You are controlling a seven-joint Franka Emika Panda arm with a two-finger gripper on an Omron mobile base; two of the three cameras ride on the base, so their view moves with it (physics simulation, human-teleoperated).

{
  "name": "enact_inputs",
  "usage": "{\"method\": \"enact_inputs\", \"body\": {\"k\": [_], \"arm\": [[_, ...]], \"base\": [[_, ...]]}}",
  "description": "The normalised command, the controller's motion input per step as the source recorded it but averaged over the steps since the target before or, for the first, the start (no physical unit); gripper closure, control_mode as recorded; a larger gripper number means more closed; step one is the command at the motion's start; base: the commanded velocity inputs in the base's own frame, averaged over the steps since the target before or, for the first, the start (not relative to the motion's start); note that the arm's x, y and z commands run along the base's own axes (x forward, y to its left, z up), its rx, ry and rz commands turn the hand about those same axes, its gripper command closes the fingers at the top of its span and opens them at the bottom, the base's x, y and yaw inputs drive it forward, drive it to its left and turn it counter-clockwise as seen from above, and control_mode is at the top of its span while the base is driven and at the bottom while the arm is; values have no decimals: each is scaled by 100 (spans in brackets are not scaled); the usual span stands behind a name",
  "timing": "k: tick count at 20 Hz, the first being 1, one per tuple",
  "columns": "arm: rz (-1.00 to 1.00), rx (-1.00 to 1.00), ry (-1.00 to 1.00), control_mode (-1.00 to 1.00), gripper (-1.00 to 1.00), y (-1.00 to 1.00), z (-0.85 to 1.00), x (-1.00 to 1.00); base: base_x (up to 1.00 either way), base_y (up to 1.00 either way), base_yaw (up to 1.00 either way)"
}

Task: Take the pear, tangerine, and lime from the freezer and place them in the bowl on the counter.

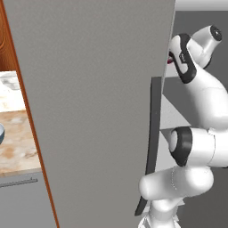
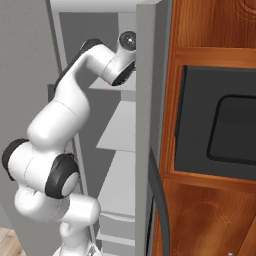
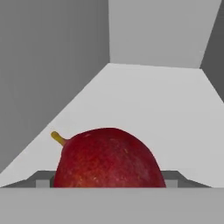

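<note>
A red pear (image 3: 108, 158) with a short yellow stem lies on a pale shelf (image 3: 157, 109) inside the freezer (image 1: 98, 111), directly before the end effector, whose fingers are spread apart on either side of it.

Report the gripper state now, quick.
Gripper: open; its tips show wide apart in the hand view on either side of a red pear that lies close in front on the freezer shelf.
</note>
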Motion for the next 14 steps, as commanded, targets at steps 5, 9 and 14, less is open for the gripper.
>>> {"method": "enact_inputs", "body": {"k": [5, 9, 14], "arm": [[-28, 0, -4, -100, 100, 0, 0, -76], [-24, 0, 0, -100, 100, 0, 0, -81], [-13, 2, 0, -100, 100, 0, 8, -88]], "base": [[0, 0, 0], [0, 0, 0], [0, 0, 0]]}}
